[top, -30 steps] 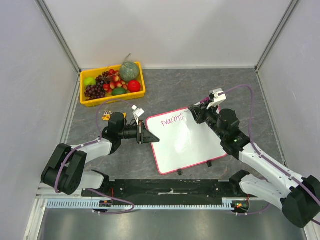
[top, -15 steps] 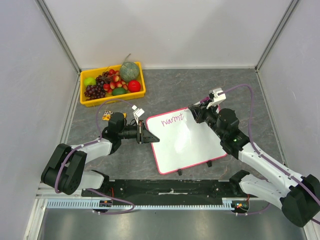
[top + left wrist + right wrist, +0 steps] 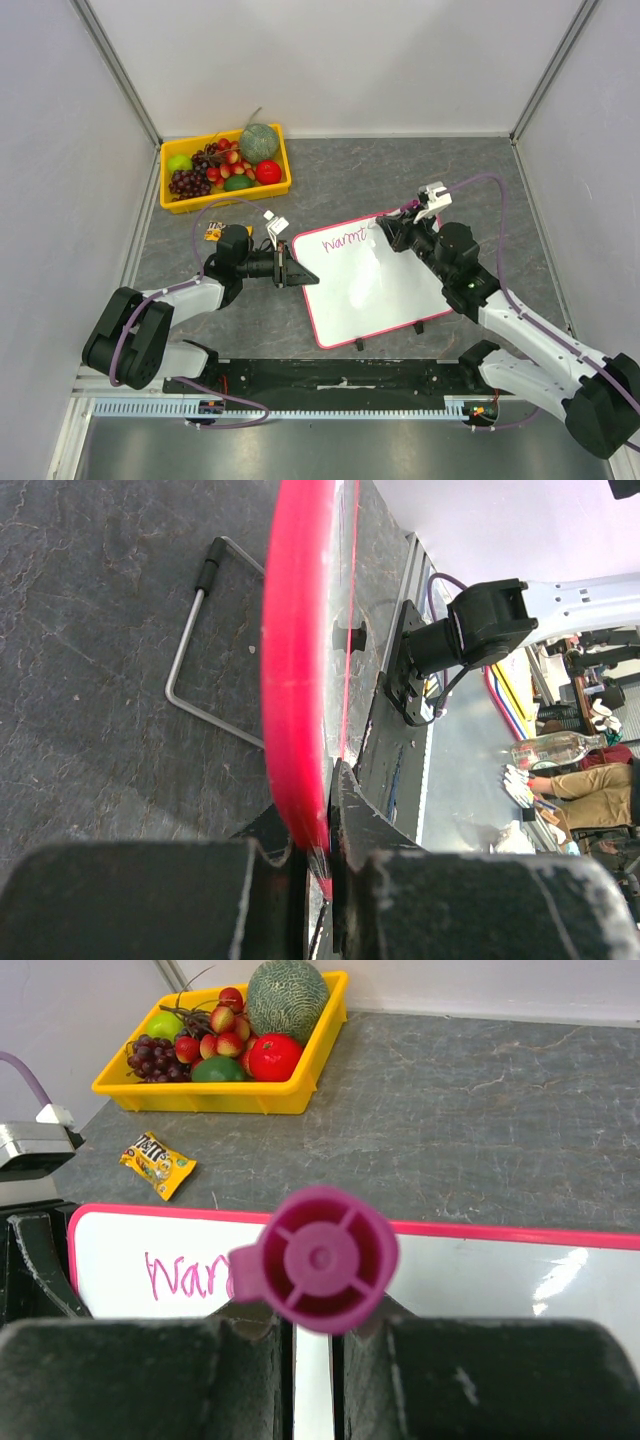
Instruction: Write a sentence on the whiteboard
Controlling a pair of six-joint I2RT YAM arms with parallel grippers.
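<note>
The left jaws are clenched on the pink rim of the board, pinching it edge-on. From that grip the board stretches away to the right across the worktop, propped on a wire leg just beside the jaws. The right jaws grasp a magenta marker, butt end toward the wrist camera, over the board's far edge. The writing is one unfinished word beginning "Warm". It lies between the two sets of jaws, and its last letter sits right under the marker. The tip is hidden, so I cannot tell whether it touches the surface. By my reckoning most of the sentence is yet to come.

The likeliest trouble is the board shifting. It is held at one thin rim only and rests on small feet, so a hard press or a sideways stroke from the right jaws could pivot it about the left grip and skew the line. Too light a touch would break the strokes. The marker might also twist or slide up between the right jaws under pressure, leaving the tip off the surface. The word already runs close to the far rim, so the letters may crowd. Ink under the right jaws could smear if they dip.
</note>
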